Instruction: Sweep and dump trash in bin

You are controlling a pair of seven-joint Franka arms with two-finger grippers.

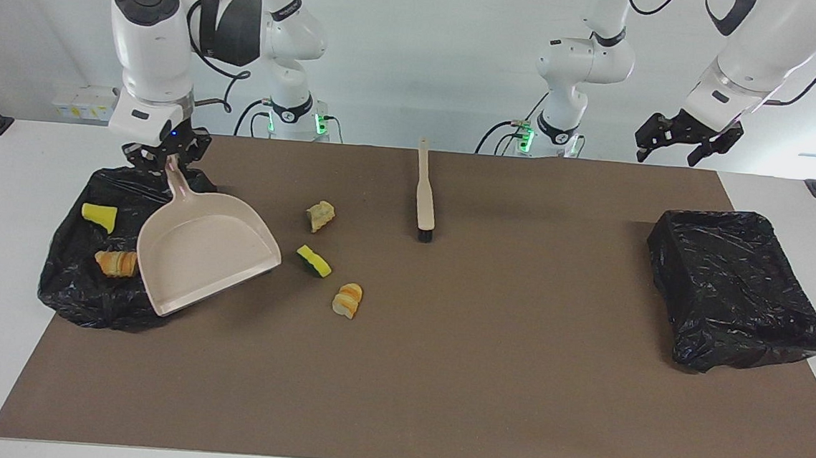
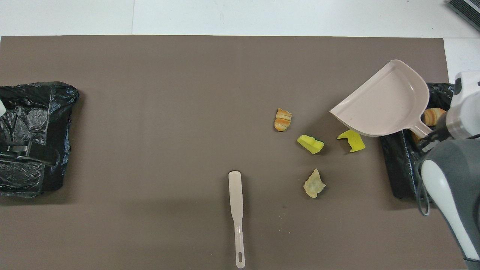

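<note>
My right gripper (image 1: 169,158) is shut on the handle of the beige dustpan (image 1: 205,258) and holds it tilted and empty over the black-bagged bin (image 1: 73,292) at the right arm's end. A yellow sponge piece (image 1: 99,214) and a bread-like chunk (image 1: 116,263) lie in that bin. On the mat beside it lie a pale scrap (image 1: 320,216), a yellow-green sponge (image 1: 313,261) and a tan-orange chunk (image 1: 348,300). In the overhead view another yellow scrap (image 2: 352,140) lies by the dustpan (image 2: 382,101). My left gripper (image 1: 680,144) waits open and raised.
The beige brush (image 1: 425,194) lies on the brown mat (image 1: 440,389) at mid-table, near the robots, bristles pointing away from them. A second black-bagged bin (image 1: 735,280) stands at the left arm's end, under the left gripper.
</note>
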